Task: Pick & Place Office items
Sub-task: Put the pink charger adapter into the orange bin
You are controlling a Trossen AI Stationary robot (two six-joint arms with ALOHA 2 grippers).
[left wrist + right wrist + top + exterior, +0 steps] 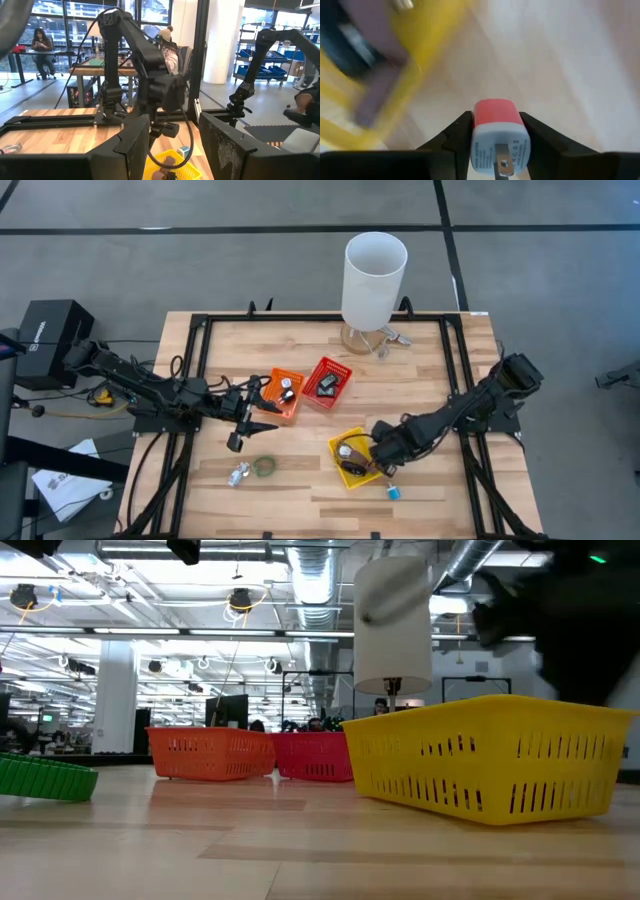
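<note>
- R gripper sits just beside the yellow basket, at its 3 o'clock edge, low over the table. Its fingers are clamped on a small block w/ a red cap and pale body, metal prongs facing the wrist cam.
- Small blue item lies on the wood at approx 5 o'clock from the yellow basket, near the R gripper.
- L gripper hangs at the orange basket's 7 o'clock side. Fingers stand apart w/ nothing between them in the L wrist view.
- Green ring lies flat on the table at 6 o'clock from the L gripper; silvery clip just beside it at its 9 o'clock.
- Red basket touches the orange one on its 3 o'clock side; both hold small dark bits, too small to tell.
- Yellow basket holds a dark ring plus a brownish piece.
- Tall white cylinder stands at the table's 12 o'clock edge.
- Person seated at a desk far off in the room.
</note>
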